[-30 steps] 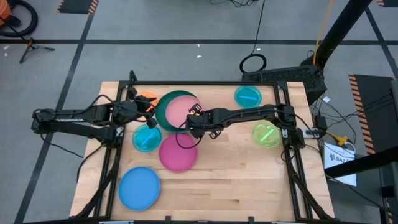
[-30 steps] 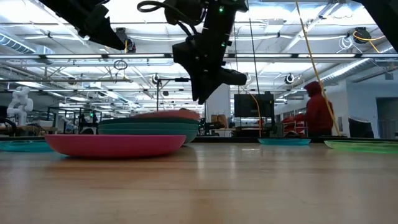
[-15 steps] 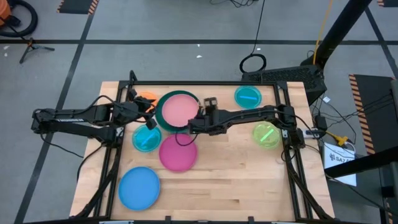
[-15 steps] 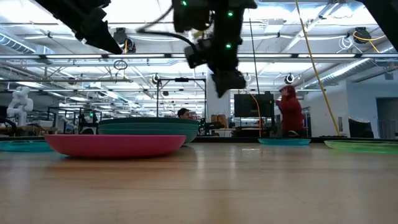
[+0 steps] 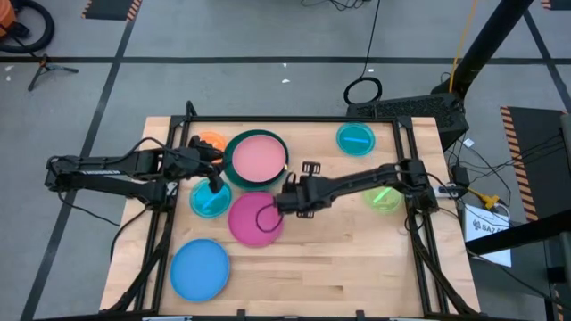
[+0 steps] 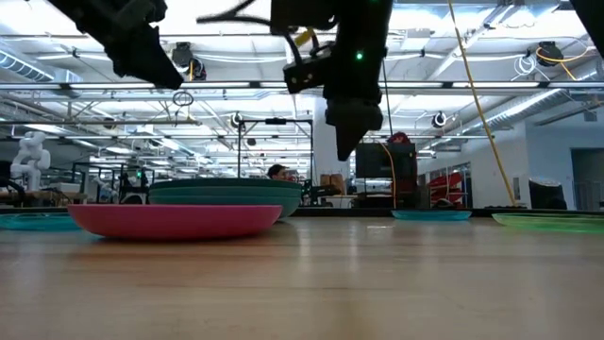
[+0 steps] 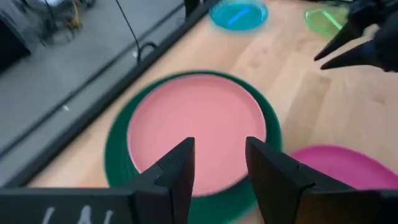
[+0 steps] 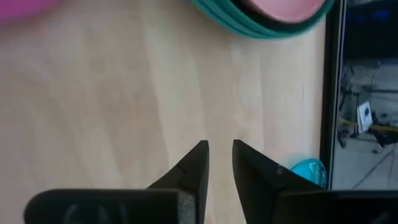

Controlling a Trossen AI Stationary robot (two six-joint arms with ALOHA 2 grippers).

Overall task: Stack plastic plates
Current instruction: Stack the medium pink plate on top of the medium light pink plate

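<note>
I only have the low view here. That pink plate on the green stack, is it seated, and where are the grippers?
Observer: From above, the pink plate lies centred inside the green plates.
Operator: Right gripper?
Observer: The right gripper hangs empty at the magenta plate's edge, fingers slightly apart.
Operator: Left one?
Observer: The left gripper is open, empty, over the cyan plate.
</note>
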